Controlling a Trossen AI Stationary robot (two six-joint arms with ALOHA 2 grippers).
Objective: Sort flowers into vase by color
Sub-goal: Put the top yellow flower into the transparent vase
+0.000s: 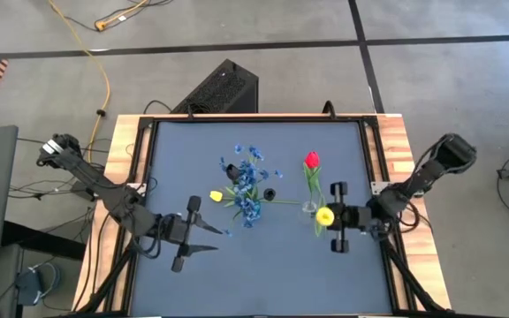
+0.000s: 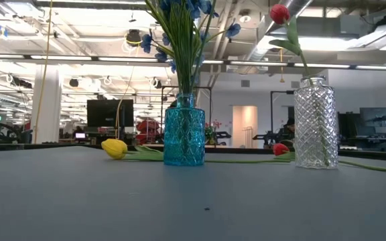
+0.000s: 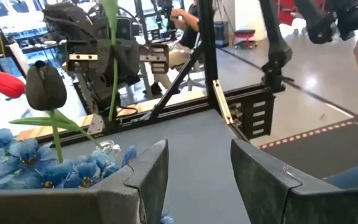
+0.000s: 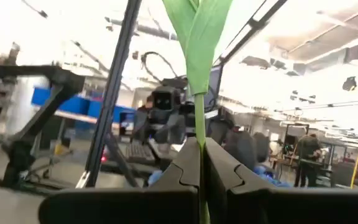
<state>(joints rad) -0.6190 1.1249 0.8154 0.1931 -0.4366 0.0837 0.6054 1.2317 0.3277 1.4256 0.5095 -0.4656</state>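
Note:
A blue vase [image 2: 183, 137] with blue sprays [image 1: 246, 187] stands mid-table. Right of it stands a clear vase [image 2: 315, 124] with a red tulip [image 1: 312, 161] in it. One yellow tulip [image 1: 216, 196] and one red tulip [image 2: 281, 148] lie on the mat. My right gripper [image 1: 332, 216] is shut on a second yellow tulip [image 1: 324, 215], held high up to the side of the clear vase. My left gripper [image 1: 212, 237] stands open and holds nothing, near the table's left side, pointing toward the vases. Both grippers are out of the low view. My right gripper pinches the yellow tulip's green stem [image 4: 199, 146] between its two fingers, just under a leaf [image 4: 197, 37]. The fingers come from the table's right side and lie across the stem. The flower stands nearly upright and is lifted clear.
The dark mat [image 1: 263, 274] lies bare toward the near edge, inside a black frame [image 1: 396, 159]. A black box [image 1: 224, 88] and cables lie on the floor beyond the far edge. People and other rigs show in the room behind.

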